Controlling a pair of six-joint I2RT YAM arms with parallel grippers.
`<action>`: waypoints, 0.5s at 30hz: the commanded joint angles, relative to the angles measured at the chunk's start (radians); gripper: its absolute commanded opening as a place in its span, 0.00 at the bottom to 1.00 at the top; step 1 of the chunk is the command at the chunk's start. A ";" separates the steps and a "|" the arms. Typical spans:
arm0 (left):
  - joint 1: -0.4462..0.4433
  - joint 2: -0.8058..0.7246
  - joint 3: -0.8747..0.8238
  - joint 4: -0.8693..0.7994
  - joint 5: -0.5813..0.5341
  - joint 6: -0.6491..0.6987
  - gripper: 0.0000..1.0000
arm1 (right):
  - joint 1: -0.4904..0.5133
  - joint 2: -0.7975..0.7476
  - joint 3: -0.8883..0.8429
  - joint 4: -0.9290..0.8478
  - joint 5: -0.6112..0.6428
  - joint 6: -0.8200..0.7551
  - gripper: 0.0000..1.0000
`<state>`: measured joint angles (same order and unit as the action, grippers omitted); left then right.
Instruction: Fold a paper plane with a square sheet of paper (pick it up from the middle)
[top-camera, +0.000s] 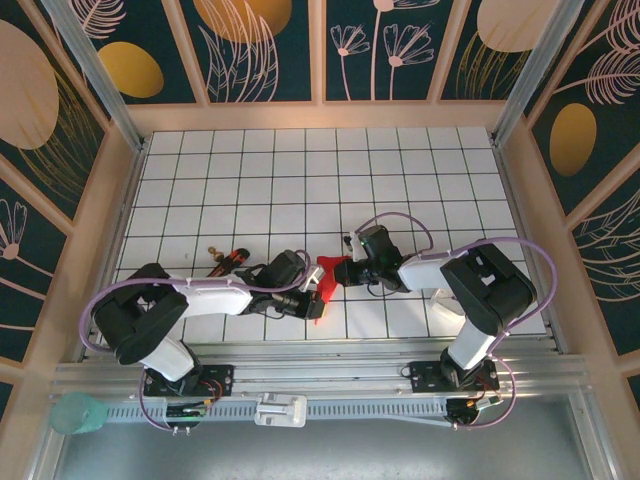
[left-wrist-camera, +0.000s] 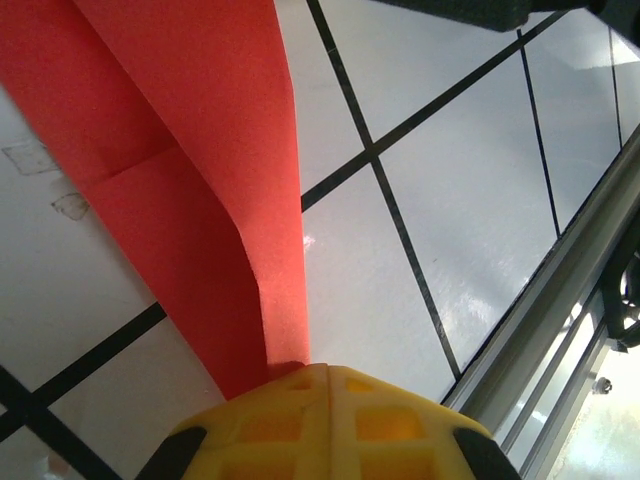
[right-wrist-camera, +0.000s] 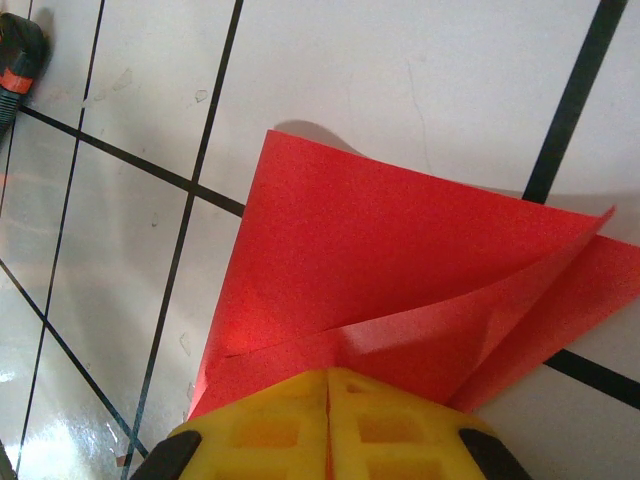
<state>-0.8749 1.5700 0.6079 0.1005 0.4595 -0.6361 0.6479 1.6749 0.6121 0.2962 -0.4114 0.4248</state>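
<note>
Overhead, both arms reach toward the front middle of the white gridded tabletop (top-camera: 400, 170). The folded red sheet of paper (top-camera: 324, 288) sits between their tips, with the left arm's jaws at its near-left side and the right arm's jaws at its far-right side. A small black-and-red tool (top-camera: 230, 262) lies on the tiles just beyond the left arm (top-camera: 215, 295).

From the left wrist, the yellow fingertips (left-wrist-camera: 260, 425) are pressed together on a narrow end of the sheet (left-wrist-camera: 190, 150), which shows a crease and a curled layer running away over the tiles.

From the right wrist, the yellow fingertips (right-wrist-camera: 260, 430) are likewise clamped on the sheet (right-wrist-camera: 400, 250) where two layers overlap. Its far corner casts a shadow on the tabletop.
</note>
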 joint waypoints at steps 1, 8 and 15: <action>0.008 0.024 -0.011 -0.031 -0.017 0.021 0.03 | 0.004 0.058 -0.031 -0.074 0.052 -0.004 0.08; 0.009 0.036 -0.017 -0.041 -0.033 0.031 0.02 | 0.004 0.058 -0.034 -0.072 0.053 -0.003 0.08; 0.008 0.039 -0.039 -0.055 -0.045 0.033 0.01 | 0.004 0.058 -0.034 -0.077 0.056 -0.003 0.08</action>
<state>-0.8749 1.5917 0.5983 0.1020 0.4332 -0.6209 0.6479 1.6749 0.6121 0.2962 -0.4114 0.4252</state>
